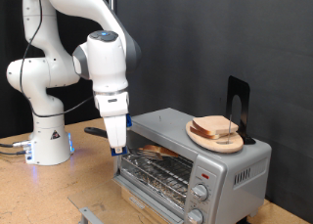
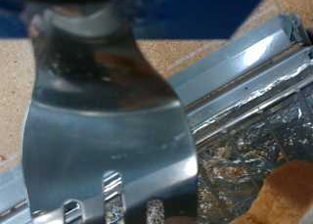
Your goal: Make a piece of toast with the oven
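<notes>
The silver-grey oven (image 1: 210, 170) stands at the exterior view's lower right with its door (image 1: 147, 180) dropped open. A tan-brown piece of toast (image 1: 151, 151) lies on the wire rack just inside the opening; its edge also shows in the wrist view (image 2: 287, 193). My gripper (image 1: 116, 144) hangs just in front of the open oven, to the exterior view's left of the toast. It is shut on a slotted metal spatula (image 2: 108, 136), whose blade fills the wrist view above the crumb-strewn rack (image 2: 245, 136).
A round wooden plate (image 1: 199, 139) with more bread slices (image 1: 215, 128) sits on the oven's top, beside a black upright stand (image 1: 238, 105). Round knobs (image 1: 201, 193) run down the oven's right panel. The wooden table (image 1: 39, 195) spreads to the left, with the robot's base (image 1: 49, 141).
</notes>
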Robot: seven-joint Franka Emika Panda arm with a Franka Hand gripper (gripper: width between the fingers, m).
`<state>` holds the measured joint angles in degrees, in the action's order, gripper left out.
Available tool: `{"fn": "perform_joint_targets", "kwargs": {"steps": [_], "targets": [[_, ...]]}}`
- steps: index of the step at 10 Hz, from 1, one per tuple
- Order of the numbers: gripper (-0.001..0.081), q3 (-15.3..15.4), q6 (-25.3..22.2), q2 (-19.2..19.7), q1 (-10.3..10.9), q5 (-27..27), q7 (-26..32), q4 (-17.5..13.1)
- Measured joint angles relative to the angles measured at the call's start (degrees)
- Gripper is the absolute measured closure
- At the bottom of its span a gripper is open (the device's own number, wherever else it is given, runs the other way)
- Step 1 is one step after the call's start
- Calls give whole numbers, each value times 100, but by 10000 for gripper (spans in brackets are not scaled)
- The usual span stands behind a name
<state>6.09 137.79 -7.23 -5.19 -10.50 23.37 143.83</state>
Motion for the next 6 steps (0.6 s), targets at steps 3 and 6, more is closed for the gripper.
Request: {"fn": "perform_joint_targets", "kwargs": {"steps": [3, 6], "targets": [[406, -41, 69, 86, -81, 299, 179, 88], [406, -232, 304, -3, -219, 412, 684, 478]]}}
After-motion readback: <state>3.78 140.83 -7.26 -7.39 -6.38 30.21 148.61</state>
